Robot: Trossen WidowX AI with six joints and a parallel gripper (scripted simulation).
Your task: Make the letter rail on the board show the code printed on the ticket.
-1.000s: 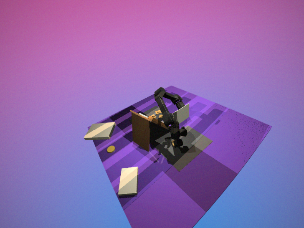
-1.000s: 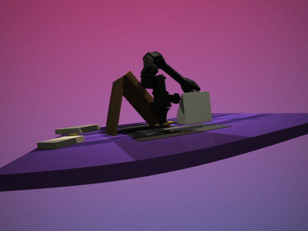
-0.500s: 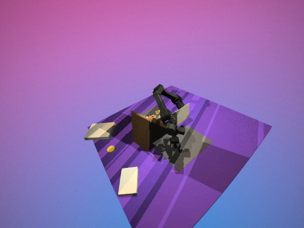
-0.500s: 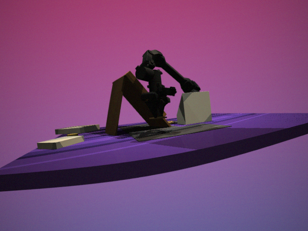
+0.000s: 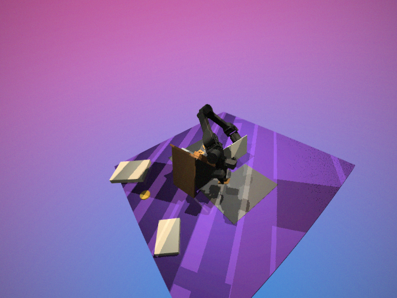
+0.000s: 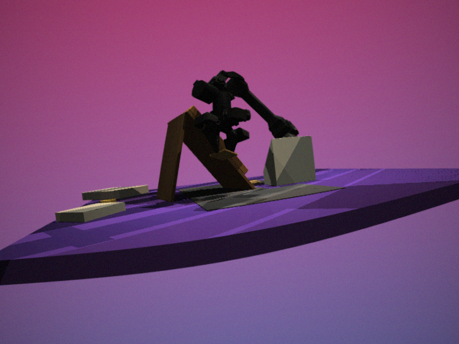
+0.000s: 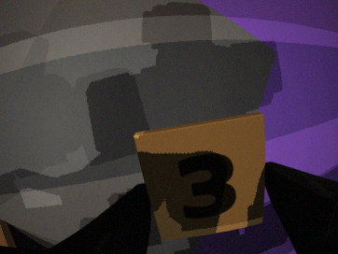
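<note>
My gripper (image 5: 223,179) (image 6: 223,150) (image 7: 206,183) is shut on an orange tile marked 3 (image 5: 226,181) (image 6: 223,154) (image 7: 247,140), held by its two side edges, above the grey mat. The brown board (image 5: 183,173) (image 6: 207,157) leans like an easel beside the gripper. In the exterior view, the letter rail (image 6: 240,165) juts from its sloping face, low down, just behind the held tile. Other orange tiles (image 5: 198,153) show partly past the board in the top view; their marks are unreadable. The rail's contents and the code on the ticket cannot be read.
The grey mat (image 5: 259,184) (image 6: 296,193) lies on the purple counter (image 5: 298,205) (image 6: 148,242). A pale upright block (image 5: 239,148) (image 6: 292,160) stands near the arm's base. Two cream slabs (image 5: 131,170) (image 5: 168,236) and a yellow disc (image 5: 144,194) lie behind the board, near the counter's edge.
</note>
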